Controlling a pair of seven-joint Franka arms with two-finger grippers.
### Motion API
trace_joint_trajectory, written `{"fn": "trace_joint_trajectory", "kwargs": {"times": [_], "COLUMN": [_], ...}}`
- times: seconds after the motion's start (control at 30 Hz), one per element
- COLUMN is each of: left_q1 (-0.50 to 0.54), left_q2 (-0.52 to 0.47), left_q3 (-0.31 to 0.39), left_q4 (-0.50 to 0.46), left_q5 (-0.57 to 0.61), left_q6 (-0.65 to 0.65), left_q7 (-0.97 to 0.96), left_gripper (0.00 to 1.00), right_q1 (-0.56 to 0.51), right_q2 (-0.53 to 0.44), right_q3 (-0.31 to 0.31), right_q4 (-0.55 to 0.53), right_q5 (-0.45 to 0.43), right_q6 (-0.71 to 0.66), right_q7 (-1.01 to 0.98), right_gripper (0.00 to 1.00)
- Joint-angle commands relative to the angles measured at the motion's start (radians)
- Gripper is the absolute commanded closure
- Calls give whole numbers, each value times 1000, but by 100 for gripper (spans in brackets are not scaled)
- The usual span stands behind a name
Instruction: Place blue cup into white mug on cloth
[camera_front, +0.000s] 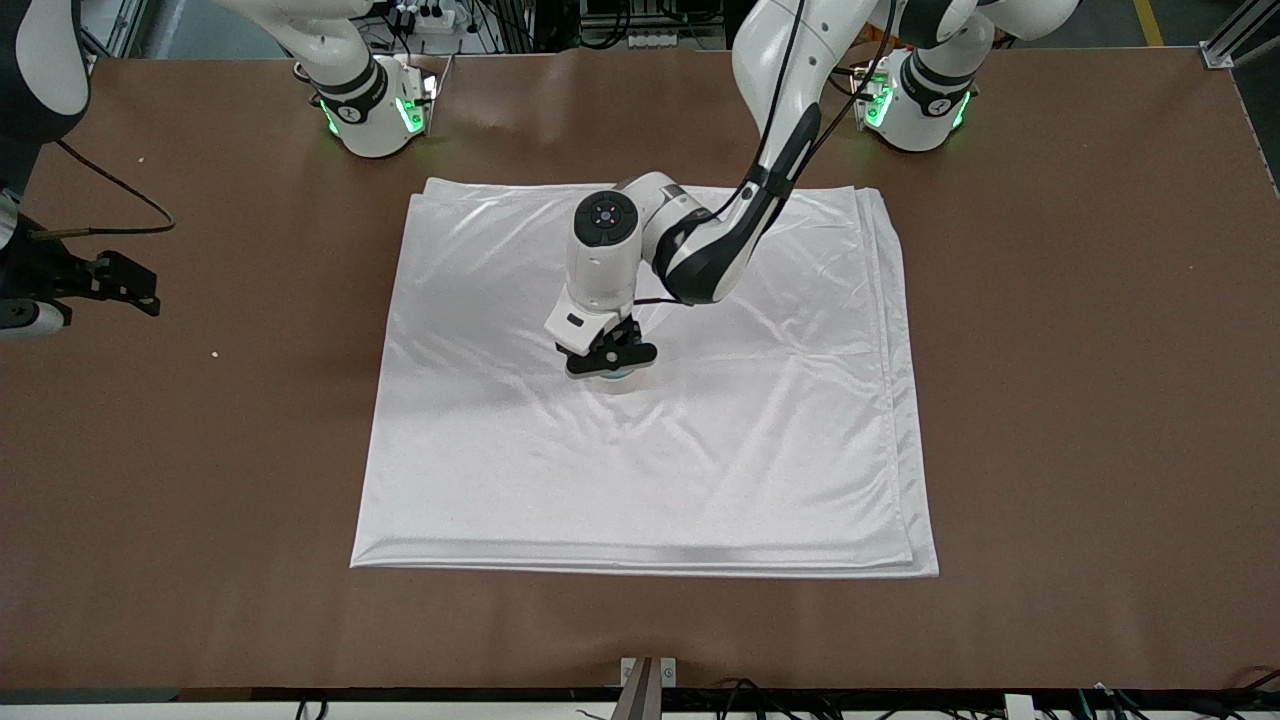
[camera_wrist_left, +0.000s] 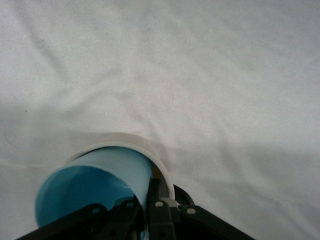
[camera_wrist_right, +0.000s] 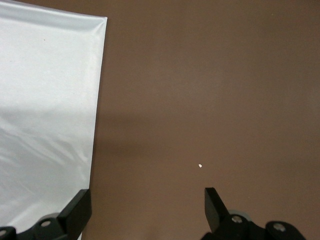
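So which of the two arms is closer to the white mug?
Left. The left gripper is right above the white mug, holding the blue cup in it. The right gripper waits open over bare table.

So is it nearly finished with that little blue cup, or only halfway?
Nearly. The left gripper holds the small light-blue tapered cup shut in its fingers, already partly sunk inside the cream-white mug on the shiny white cloth. Left to do: let go and lift away. The right gripper waits open over the brown table.

arms: glossy white, black joints | bases: green lights | cables: black | gripper fingers: black
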Motion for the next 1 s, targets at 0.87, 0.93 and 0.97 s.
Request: {"fn": "trace_joint_trajectory", "kwargs": {"times": [0.87, 0.93, 0.97], "left_q1": [-10, -10, -10], "left_q2": [15, 15, 15], "left_q3": [6, 6, 6], "left_q4": [25, 25, 25], "left_q5": [22, 22, 22], "left_q6": [5, 7, 7], "left_q7": [-49, -49, -49], "left_gripper": [100, 100, 100], "right_q1": [-8, -10, -10], "right_q2": [-9, -7, -9], "right_q3": [-9, -9, -9], "right_q4": [23, 24, 26], "right_q5": [5, 5, 5], "right_q6": [-37, -45, -45], "right_q7": [36, 36, 36], "right_gripper": [0, 0, 0]}}
